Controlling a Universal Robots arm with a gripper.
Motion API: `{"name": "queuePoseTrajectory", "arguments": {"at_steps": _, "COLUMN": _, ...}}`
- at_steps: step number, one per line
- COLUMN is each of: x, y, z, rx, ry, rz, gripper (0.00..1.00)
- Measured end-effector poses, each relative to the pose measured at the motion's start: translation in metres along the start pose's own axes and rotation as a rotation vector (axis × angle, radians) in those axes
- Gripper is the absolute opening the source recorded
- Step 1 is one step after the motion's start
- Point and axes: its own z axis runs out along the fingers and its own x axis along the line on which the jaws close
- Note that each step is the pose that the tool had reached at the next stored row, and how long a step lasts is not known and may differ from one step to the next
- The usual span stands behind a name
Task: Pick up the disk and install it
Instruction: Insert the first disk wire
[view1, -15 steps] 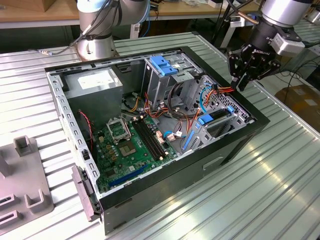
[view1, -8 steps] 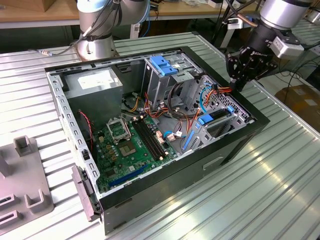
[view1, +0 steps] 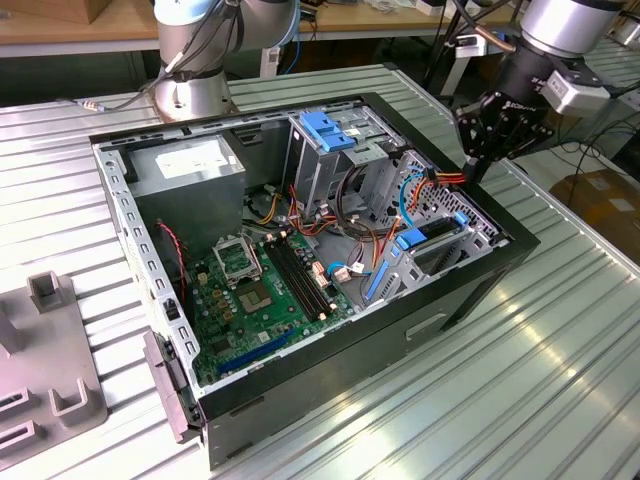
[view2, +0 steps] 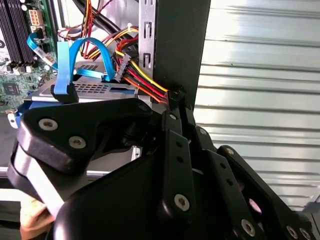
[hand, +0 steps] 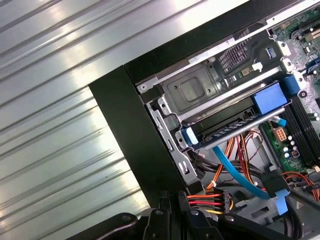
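Gripper (view1: 475, 165) hovers at the computer case's (view1: 450, 300) corner on the exterior view's right, fingers pressed together, apparently pinching the power wires (hand: 205, 199). The disk (hand: 225, 131) sits in the case's corner bay, just inward of the gripper, long axis along the case wall.

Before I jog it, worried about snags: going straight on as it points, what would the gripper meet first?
Probably the bundle of red, yellow and orange wires beside the black metal case wall; the gripper appears to sit at them, though depth is unclear.
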Motion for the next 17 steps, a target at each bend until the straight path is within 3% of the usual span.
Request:
{"name": "queuePoseTrajectory", "arguments": {"at_steps": 6, "x": -0.0006, "y": 0.0003, "z": -0.0036, "rx": -0.0006, "ry": 0.0000, "rz": 0.020, "gripper": 0.17}}
{"name": "queuePoseTrajectory", "arguments": {"at_steps": 13, "x": -0.0033, "y": 0.0017, "z": -0.0036, "rx": -0.0018, "ry": 0.0001, "rz": 0.059, "gripper": 0.17}}
{"name": "queuePoseTrajectory", "arguments": {"at_steps": 17, "x": -0.0086, "y": 0.0045, "z": -0.0034, "rx": -0.0071, "ry": 0.0030, "rz": 0.069, "gripper": 0.17}}
